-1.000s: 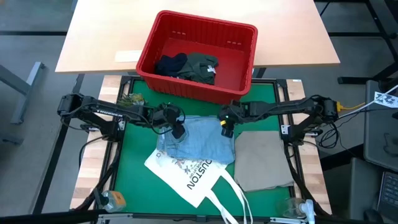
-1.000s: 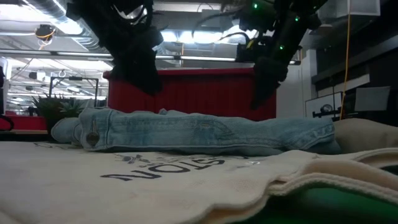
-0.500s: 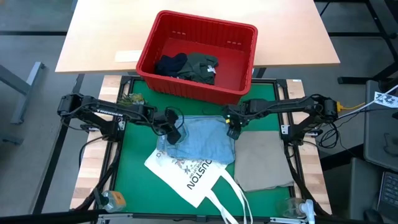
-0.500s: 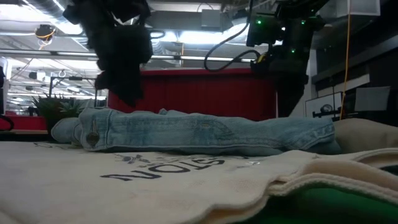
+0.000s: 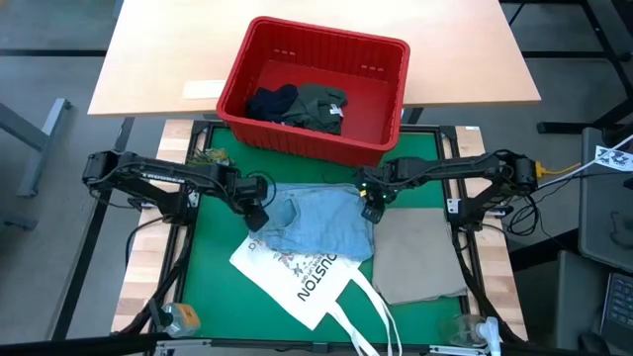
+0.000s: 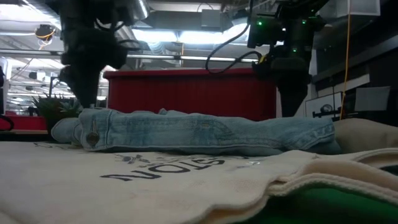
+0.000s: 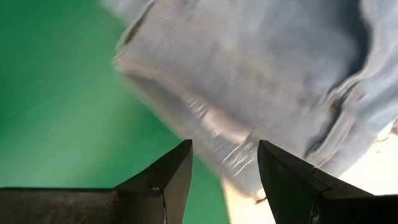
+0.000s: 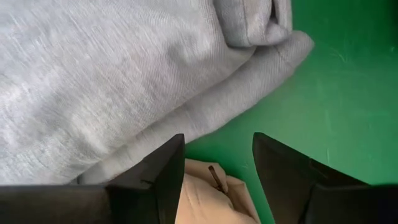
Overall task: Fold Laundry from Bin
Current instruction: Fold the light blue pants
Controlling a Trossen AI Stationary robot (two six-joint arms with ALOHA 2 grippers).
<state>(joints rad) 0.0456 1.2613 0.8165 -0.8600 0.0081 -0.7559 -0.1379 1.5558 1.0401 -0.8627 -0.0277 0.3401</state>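
Folded light blue denim jeans (image 5: 318, 222) lie flat on the green mat, their near edge resting on a white tote bag (image 5: 297, 279). My left gripper (image 5: 255, 214) hangs open over the jeans' left end (image 7: 205, 93), pointing down. Over the jeans' right edge (image 8: 186, 118) my right gripper (image 5: 373, 208) is open too, pointing down. To the right of the jeans, folded beige cloth (image 5: 420, 255) lies on the mat. The red bin (image 5: 381, 109) at the far side holds a dark navy garment (image 5: 272, 102) and a dark olive one (image 5: 321, 107).
The bin stands partly on a wooden table top (image 5: 168, 59) beyond the green mat (image 5: 213, 267). The tote bag's handles (image 5: 371, 316) trail toward the near edge. In the low view the jeans (image 6: 199, 134) lie in front of the bin (image 6: 186, 93).
My left gripper has moved toward the table's left edge, from over the jeans' middle to their left end, and tipped to point more steeply down. My right gripper shifted a little toward the right edge and tipped downward, then held still. The jeans have not moved.
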